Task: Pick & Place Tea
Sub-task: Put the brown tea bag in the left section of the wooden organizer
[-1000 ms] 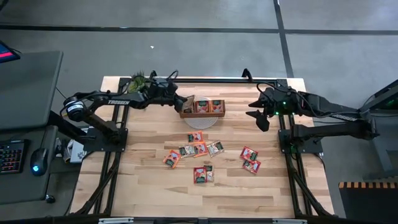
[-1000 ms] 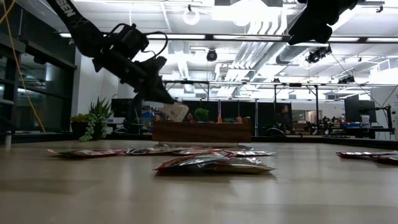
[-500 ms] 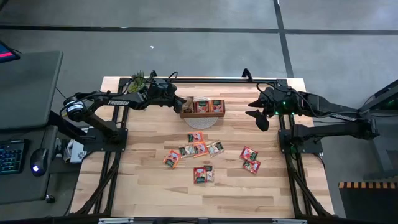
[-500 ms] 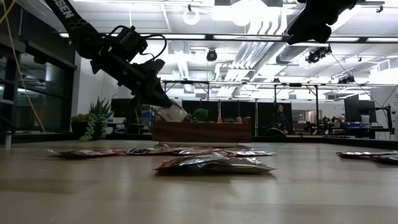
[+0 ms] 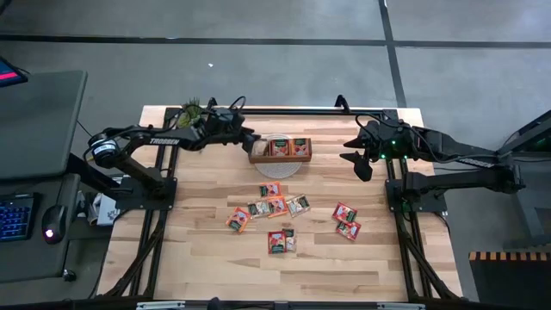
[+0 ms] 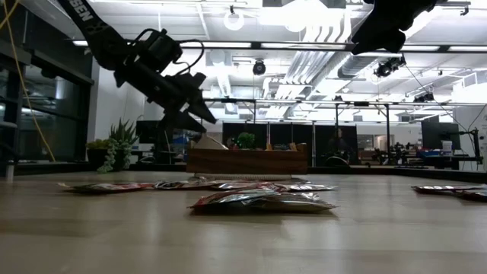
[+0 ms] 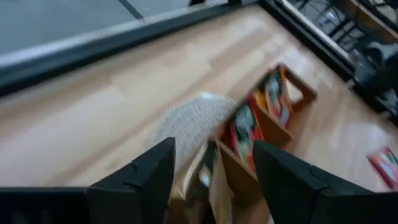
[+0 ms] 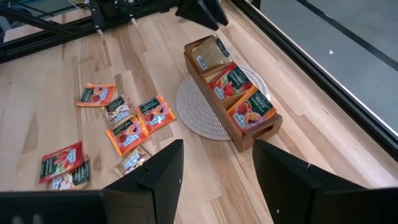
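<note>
Left gripper at the tray

The left gripper (image 5: pixel 250 138), fingers apart, hovers by the brown wooden three-part tray (image 5: pixel 281 158), which holds some small square tea sachets (image 8: pixel 235 81). Others (image 5: pixel 274 206) lie mid-table. The right gripper (image 5: pixel 355 158) waits open.

Red and orange tea sachets (image 5: pixel 274 207) with pale printed labels, a few green-grey, brown wooden tray (image 8: pixel 249 134) on a pale woven round mat (image 8: pixel 193 112) — light striped-grain table (image 5: pixel 207 250), dark arms.
</note>
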Action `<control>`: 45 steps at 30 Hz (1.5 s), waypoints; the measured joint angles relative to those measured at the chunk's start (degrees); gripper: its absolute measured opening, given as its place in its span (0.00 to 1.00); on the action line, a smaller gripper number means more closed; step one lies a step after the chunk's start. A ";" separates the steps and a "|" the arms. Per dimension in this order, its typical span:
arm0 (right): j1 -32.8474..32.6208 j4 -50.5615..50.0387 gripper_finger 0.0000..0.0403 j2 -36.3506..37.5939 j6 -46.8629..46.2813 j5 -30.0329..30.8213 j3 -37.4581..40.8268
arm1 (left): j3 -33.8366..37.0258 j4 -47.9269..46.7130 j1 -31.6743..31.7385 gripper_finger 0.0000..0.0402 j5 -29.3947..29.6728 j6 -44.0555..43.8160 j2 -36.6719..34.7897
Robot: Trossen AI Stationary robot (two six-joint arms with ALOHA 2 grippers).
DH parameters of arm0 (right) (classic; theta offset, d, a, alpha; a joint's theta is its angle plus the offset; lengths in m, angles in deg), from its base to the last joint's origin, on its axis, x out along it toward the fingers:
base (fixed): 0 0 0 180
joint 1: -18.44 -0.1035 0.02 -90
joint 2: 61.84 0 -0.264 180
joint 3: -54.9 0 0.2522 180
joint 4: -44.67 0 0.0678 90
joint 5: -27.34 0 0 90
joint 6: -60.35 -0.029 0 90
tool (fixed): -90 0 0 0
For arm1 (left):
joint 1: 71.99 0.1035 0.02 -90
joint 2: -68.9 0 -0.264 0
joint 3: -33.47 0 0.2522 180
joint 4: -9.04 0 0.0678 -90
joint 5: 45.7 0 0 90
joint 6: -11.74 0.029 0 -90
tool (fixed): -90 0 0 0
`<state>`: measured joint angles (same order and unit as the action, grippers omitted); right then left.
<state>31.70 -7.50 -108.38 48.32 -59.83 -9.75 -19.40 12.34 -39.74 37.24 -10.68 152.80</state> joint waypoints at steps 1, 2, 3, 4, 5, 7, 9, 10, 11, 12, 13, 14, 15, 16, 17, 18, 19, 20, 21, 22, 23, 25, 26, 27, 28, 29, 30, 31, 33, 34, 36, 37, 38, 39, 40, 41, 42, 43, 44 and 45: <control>0.00 0.00 0.47 0.00 0.00 0.00 0.00 | -0.45 -0.03 0.00 0.54 1.15 0.60 0.00; 0.00 0.00 0.47 0.00 -0.01 0.00 0.00 | -0.89 -0.11 0.00 0.54 2.17 1.33 0.00; 0.00 0.00 0.47 0.00 -0.07 -0.03 0.00 | -1.43 -0.12 0.00 0.54 3.18 1.81 0.00; 0.00 0.00 0.47 0.00 -0.09 -0.20 0.00 | -2.00 -0.16 0.00 0.54 4.08 2.31 0.00; 0.00 0.00 0.47 0.00 -0.11 -0.36 0.00 | -2.66 -0.34 0.00 0.54 4.82 2.56 0.00; 0.00 0.00 0.47 0.00 -0.11 -0.86 0.00 | -3.80 -0.61 0.00 0.54 5.70 2.82 0.00; 0.00 0.16 0.47 -0.24 -0.07 -1.63 0.00 | -4.88 -0.68 0.00 0.54 5.74 3.11 0.00; 0.00 0.26 0.47 -0.57 0.05 -2.13 0.00 | -5.37 -0.68 0.00 0.54 5.70 3.13 0.00; 0.00 0.21 0.47 -1.14 0.39 -2.60 0.00 | -5.79 -0.79 0.00 0.54 5.44 3.10 0.00; -0.02 0.15 0.47 -1.96 1.05 -3.14 0.00 | -6.23 -1.29 0.00 0.54 4.57 3.09 0.00; -0.11 0.14 0.47 -2.99 2.02 -3.64 0.04 | -6.65 -1.88 0.00 0.54 3.63 3.02 -0.02; -0.23 0.11 0.47 -4.24 3.19 -4.30 0.07 | -7.08 -2.60 0.00 0.54 2.48 2.65 -0.05; -0.40 0.13 0.47 -5.51 4.21 -4.95 0.07 | -7.49 -3.46 0.00 0.54 0.96 2.55 -0.12; -0.52 0.22 0.47 -6.84 5.06 -5.25 0.07 | -7.91 -4.52 0.00 0.54 -0.76 2.35 -0.15; -0.54 0.42 0.47 -8.20 5.81 -5.37 0.08 | -8.21 -5.45 0.00 0.54 -2.81 1.77 -0.17; -0.57 0.90 0.47 -9.55 6.35 -5.75 0.09 | -8.27 -5.97 0.00 0.54 -4.97 1.12 -0.17; -0.55 1.47 0.47 -10.91 6.92 -6.37 0.09 | -8.29 -6.68 -0.02 0.54 -7.34 0.29 -0.17; -0.55 1.96 0.47 -12.41 7.53 -7.20 0.09 | -8.29 -7.28 -0.11 0.54 -10.13 -0.61 -0.17; -0.55 2.44 0.47 -13.91 8.04 -8.23 0.09 | -8.29 -7.72 -0.53 0.54 -12.43 -1.43 -0.17; -0.55 2.98 0.47 -15.49 8.54 -9.44 0.09 | -8.30 -8.25 -1.02 0.54 -14.23 -1.87 -0.17; -0.55 3.68 0.47 -17.18 9.16 -11.01 0.09 | -8.31 -9.00 -1.72 0.54 -15.41 -1.99 -0.17; -0.55 5.10 0.47 -20.29 10.03 -13.93 0.09 | -8.31 -10.68 -3.72 0.54 -16.32 -1.72 -0.17; -0.55 5.68 0.47 -21.88 10.34 -15.08 0.09 | -8.31 -11.30 -4.74 0.54 -16.40 -1.42 -0.17; -0.57 6.35 0.47 -23.41 10.49 -15.92 0.09 | -8.31 -11.79 -5.85 0.54 -16.42 -1.29 -0.17; -0.57 7.10 0.47 -24.95 10.38 -16.66 0.09 | -8.31 -12.34 -6.94 0.54 -16.42 -1.20 -0.17; -0.56 7.72 0.47 -26.44 9.77 -17.14 0.09 | -8.31 -12.74 -8.16 0.54 -16.40 -1.26 -0.17; -0.55 8.19 0.47 -27.81 9.20 -17.51 0.09 | -8.31 -13.01 -9.40 0.54 -16.28 -1.43 -0.17; -0.55 8.51 0.47 -29.16 8.28 -17.85 0.09 | -8.31 -13.07 -10.73 0.54 -16.02 -1.65 -0.17; -0.71 9.26 0.47 -31.78 6.77 -18.72 0.09 | -8.31 -12.96 -13.66 0.54 -14.93 -2.11 -0.17; -0.92 9.71 0.47 -32.98 6.02 -19.02 0.09 | -8.31 -12.75 -15.17 0.54 -14.19 -2.61 -0.17; -1.65 10.31 0.47 -35.21 5.10 -19.14 0.09 | -8.31 -11.80 -18.34 0.54 -12.68 -3.38 -0.17; -2.12 10.61 0.47 -36.27 4.81 -19.27 0.09 | -8.31 -11.24 -19.89 0.54 -11.71 -3.47 -0.17; -2.62 11.17 0.47 -37.28 4.56 -19.33 0.09 | -8.31 -10.59 -21.52 0.54 -10.78 -3.61 -0.17; -3.12 11.79 0.47 -38.19 4.35 -19.33 0.09 | -8.31 -10.10 -23.27 0.54 -9.29 -3.62 -0.17; -3.64 12.28 0.47 -39.06 3.95 -19.34 0.09 | -8.31 -9.75 -24.90 0.54 -7.79 -3.57 -0.17; -4.12 12.74 0.47 -39.74 3.40 -19.32 0.09 | -8.31 -9.45 -26.59 0.54 -5.56 -3.36 -0.17; -4.56 13.47 0.47 -40.42 2.96 -19.31 0.09 | -8.31 -9.27 -28.14 0.54 -3.28 -3.00 -0.01; -4.99 14.13 0.47 -40.86 2.32 -19.11 0.09 | -8.33 -9.06 -29.65 0.54 -0.84 -2.39 0.43; -5.35 14.44 0.47 -41.21 1.65 -18.50 0.07 | -8.35 -8.96 -31.02 0.54 1.56 -1.75 1.07; -5.72 14.44 0.47 -41.52 1.14 -17.86 0.07 | -8.34 -8.83 -32.18 0.54 3.75 -1.19 1.79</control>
<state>25.98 6.93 -149.90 49.46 -77.69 -9.69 -27.74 3.51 -71.92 40.98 -11.87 154.59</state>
